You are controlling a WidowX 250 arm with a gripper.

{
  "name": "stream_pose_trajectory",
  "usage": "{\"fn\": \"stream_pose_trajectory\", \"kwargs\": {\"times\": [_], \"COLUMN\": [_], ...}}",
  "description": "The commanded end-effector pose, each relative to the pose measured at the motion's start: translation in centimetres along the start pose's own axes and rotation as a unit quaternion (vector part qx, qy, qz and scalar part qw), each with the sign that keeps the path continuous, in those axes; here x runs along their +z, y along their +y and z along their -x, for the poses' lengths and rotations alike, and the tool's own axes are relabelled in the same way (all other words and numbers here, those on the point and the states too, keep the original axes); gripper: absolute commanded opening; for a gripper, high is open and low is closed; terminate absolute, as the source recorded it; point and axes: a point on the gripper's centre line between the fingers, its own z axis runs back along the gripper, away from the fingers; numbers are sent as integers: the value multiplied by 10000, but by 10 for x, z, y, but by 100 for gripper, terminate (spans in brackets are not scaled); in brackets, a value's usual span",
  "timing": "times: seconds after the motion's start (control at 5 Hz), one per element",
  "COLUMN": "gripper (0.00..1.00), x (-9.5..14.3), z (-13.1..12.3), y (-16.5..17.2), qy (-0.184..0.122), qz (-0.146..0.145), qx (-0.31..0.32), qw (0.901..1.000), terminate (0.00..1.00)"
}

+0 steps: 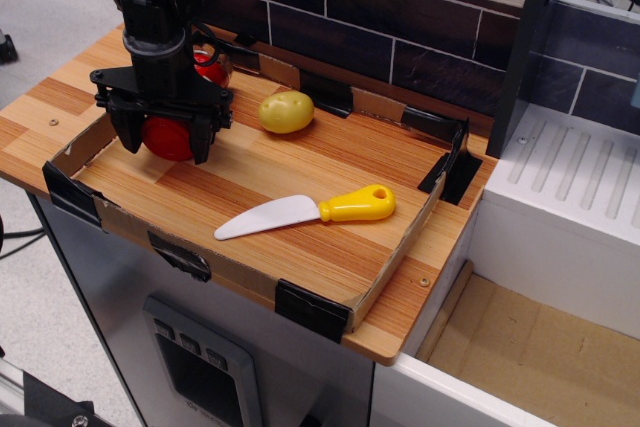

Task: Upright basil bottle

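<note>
At the far left corner of the shallow cardboard tray [395, 247], the black hand [165, 137] hangs straight down with its two fingers [203, 132] spread, one on each side of the wide red cap of the basil bottle [170, 135]. The bottle lies on its side, cap toward the camera, its body running back under the hand toward the dark tiled wall [400, 17]. The fingers look close to the cap, but whether they are pressing on it cannot be told from this angle; the hand reads as open around it. Just to the right of the hand, near the back edge of the tray, sits a yellow potato [286, 111]. Further right and nearer the camera, a toy knife [306, 214] with a yellow handle and white blade lies flat. The tray rests on a wooden bench [30, 112].
</note>
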Motion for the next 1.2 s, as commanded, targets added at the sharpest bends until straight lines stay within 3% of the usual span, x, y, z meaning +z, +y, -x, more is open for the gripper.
{"fn": "stream_pose_trajectory", "kwargs": {"times": [0.0, 0.6, 0.8, 1.0], "gripper": [0, 0, 0, 0], "x": [14, 76, 90, 103], "z": [-14, -22, -29, -34], "y": [3, 17, 22, 23], "qy": [-421, -369, -228, -305], "qz": [-42, 22, 290, 381], "qx": [-95, 171, 220, 291], "qw": [9991, 9992, 9991, 9984], "terminate": [0, 0, 0, 0]}}
